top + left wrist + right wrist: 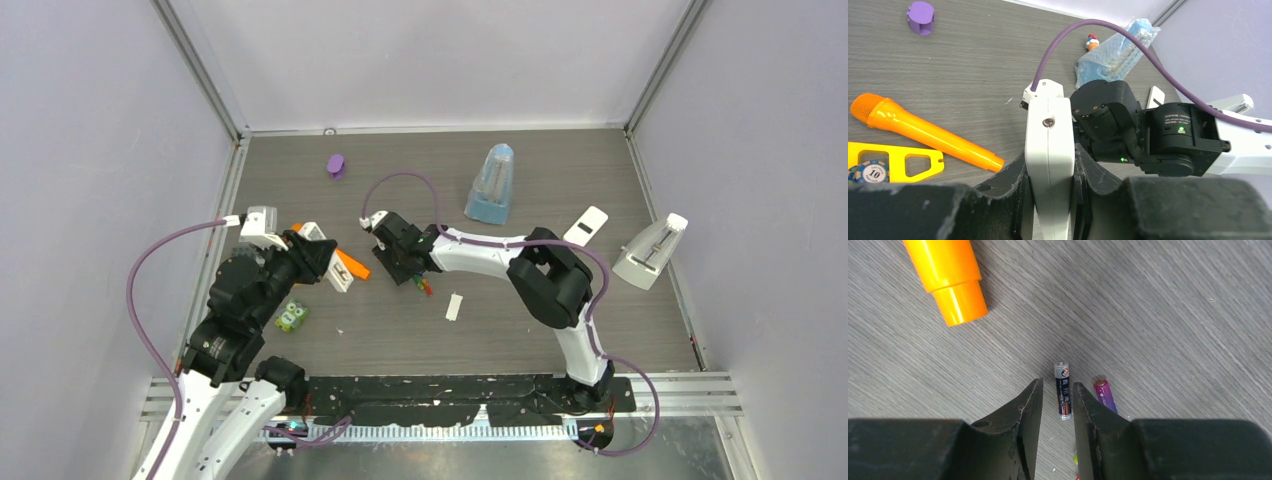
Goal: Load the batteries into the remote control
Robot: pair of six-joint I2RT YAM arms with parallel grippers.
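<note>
Battery (1063,390) flat, pointing straight ahead between narrowly parted fingers (1029,412) of right gripper (1057,385); left gripper (1050,167) clamped on remote (1049,130).

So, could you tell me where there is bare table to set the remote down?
Bare: the far stretch between purple cap and blue bag, and the near-centre patch beside the white strip. Crowded around the orange microphone and right gripper.

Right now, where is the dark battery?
In the right wrist view, the dark battery lies flat between the fingers of the right gripper, with the purple battery just right of it and the orange microphone up-left.
</note>
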